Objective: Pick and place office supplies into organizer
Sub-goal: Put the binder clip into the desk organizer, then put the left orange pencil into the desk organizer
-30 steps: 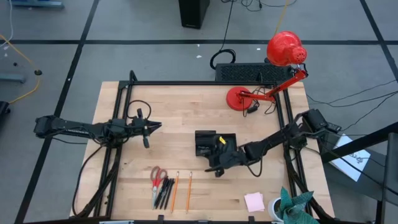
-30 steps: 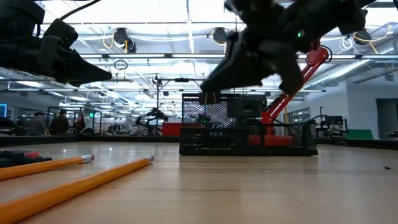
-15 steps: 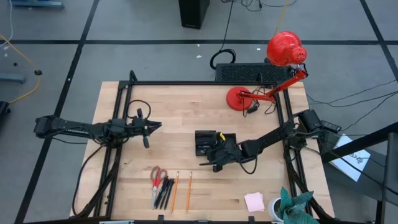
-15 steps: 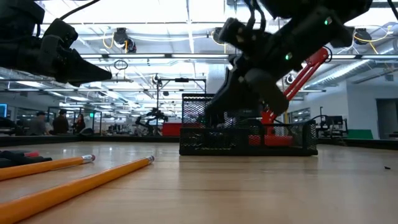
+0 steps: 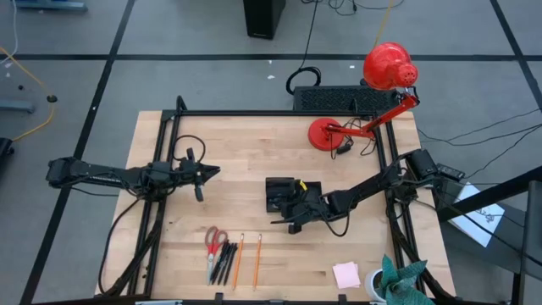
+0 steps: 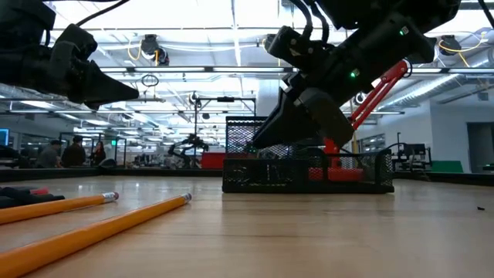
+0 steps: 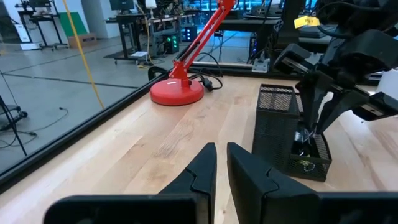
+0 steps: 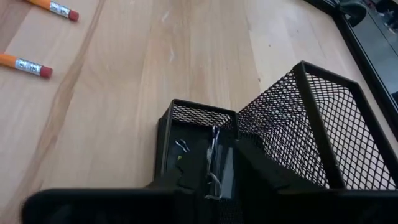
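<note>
The right gripper (image 5: 290,212) is now hanging lower over the near edge of the mesh organizer (image 5: 284,194) at the table's middle, its fingers slightly apart and empty. The left gripper (image 5: 207,174) is waiting unmoved at the left, fingers nearly together. Scissors (image 5: 213,238), pens (image 5: 223,262) and pencils (image 5: 247,257) are lying near.
</note>
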Controlling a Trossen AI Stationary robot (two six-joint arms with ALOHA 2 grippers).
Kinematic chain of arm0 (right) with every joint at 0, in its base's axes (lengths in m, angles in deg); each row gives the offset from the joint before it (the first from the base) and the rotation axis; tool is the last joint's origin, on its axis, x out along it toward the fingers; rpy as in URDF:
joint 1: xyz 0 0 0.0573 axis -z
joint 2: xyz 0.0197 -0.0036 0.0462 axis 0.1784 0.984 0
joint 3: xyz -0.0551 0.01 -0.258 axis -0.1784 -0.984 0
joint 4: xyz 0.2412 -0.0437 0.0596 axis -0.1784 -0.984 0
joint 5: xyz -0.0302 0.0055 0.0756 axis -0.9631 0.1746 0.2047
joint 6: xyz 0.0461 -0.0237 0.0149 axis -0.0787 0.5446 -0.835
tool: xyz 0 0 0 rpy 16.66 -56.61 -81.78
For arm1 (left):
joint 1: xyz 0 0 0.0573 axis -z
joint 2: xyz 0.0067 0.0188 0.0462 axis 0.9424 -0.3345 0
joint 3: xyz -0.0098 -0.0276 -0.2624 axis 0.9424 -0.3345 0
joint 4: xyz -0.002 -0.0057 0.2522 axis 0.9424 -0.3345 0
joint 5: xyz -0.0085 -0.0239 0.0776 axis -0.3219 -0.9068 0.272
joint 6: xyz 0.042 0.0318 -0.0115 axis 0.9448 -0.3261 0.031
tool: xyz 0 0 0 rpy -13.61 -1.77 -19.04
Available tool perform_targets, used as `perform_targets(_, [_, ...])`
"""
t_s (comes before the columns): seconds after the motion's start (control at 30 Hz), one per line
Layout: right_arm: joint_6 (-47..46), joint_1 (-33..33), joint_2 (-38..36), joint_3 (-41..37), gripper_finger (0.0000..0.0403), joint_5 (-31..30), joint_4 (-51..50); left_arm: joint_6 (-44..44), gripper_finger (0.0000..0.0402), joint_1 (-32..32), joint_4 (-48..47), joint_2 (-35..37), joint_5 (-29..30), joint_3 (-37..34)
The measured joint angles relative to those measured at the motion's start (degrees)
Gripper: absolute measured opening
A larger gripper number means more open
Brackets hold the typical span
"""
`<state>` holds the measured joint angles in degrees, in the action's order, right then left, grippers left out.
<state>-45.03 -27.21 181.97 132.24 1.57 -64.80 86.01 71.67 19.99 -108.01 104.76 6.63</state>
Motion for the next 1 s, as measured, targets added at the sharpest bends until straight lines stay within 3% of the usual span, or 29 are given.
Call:
perform_targets(0.2, [0.3, -0.3, 0.0, 0.0, 0.0114, 0.0, 1.1, 0.3, 0.0047, 0.0, 0.0, 0.0, 0.0, 0.0])
perform_targets(0.43, [5.5, -2.3, -4.2, 0.0, 0.0116, -0.1, 5.2, 2.4, 0.0047, 0.0, 0.3, 0.0, -0.5, 0.0])
perform_targets(0.57, [7.8, -3.6, -8.6, 0.0, 0.0083, -0.1, 1.2, 2.6, 0.0047, 0.0, 0.0, 0.0, -2.0, 0.0])
perform_targets(0.73, [6.0, -4.2, -14.1, -1.5, 0.0010, 0.4, -2.2, 1.9, 0.0047, 1.0, -0.5, 0.0, -2.6, 0.0])
perform_targets(0.87, [8.1, -4.4, -17.8, -9.4, 0.0006, 9.7, 11.4, 2.4, 0.0047, 2.9, -2.0, -0.1, -2.6, 0.1])
perform_targets(1.0, [9.3, -3.8, -21.1, -20.2, 0.0002, 11.9, 30.0, 0.5, 0.0047, 6.0, -7.0, -2.0, 0.3, 2.9])
